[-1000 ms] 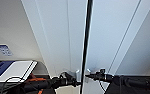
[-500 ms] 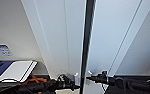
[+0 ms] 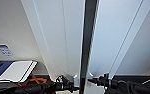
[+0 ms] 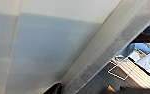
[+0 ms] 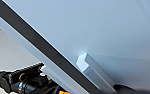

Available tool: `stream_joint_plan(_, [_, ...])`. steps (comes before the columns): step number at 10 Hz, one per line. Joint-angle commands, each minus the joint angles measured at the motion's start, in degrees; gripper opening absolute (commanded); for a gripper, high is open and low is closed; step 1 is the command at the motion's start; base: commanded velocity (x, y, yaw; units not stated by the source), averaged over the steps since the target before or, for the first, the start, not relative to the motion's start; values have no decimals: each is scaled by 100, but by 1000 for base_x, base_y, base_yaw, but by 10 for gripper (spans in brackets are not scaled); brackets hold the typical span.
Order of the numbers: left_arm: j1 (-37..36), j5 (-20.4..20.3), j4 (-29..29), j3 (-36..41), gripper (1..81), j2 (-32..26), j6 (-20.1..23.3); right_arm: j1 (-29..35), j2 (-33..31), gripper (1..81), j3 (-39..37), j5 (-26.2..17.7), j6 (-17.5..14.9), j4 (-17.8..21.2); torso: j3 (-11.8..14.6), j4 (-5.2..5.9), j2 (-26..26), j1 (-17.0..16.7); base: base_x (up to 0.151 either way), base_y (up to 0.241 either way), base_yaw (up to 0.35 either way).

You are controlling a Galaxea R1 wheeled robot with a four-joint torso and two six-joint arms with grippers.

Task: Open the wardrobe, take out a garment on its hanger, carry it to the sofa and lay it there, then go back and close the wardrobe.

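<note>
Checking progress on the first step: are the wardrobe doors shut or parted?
Parted slightly: in the head view a dark gap runs between the two white doors of the wardrobe, with a claw near each handle.

wall: plain white, left of scene | white flat panel: dark-edged, low left, tilted | orange strap: just beside panel | blue cloth | wood slats: near cloth

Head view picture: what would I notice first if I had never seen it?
The two tall white wardrobe doors, with a dark gap running down between them in the middle. Low down, the left tool and the right tool reach in at the gap from either side, by the small white handles.
</note>
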Motion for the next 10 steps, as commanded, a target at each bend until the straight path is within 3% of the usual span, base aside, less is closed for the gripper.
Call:
stream_joint_plan(1, [-490,-535,-199,1458,811,477,39,450,199,811,677,-1515,175,-193,0,0,0,0,0,0,0])
stream_joint_plan(7, [37,-254,47,1730,811,434,39,205,-73,811,906,-1640,166,-404,2,0,0,0,0,0,0])
stream_joint_plan(10, [143,-254,100,2240,811,-5,39,134,-311,811,1065,-1640,166,-421,2,0,0,0,0,0,0])
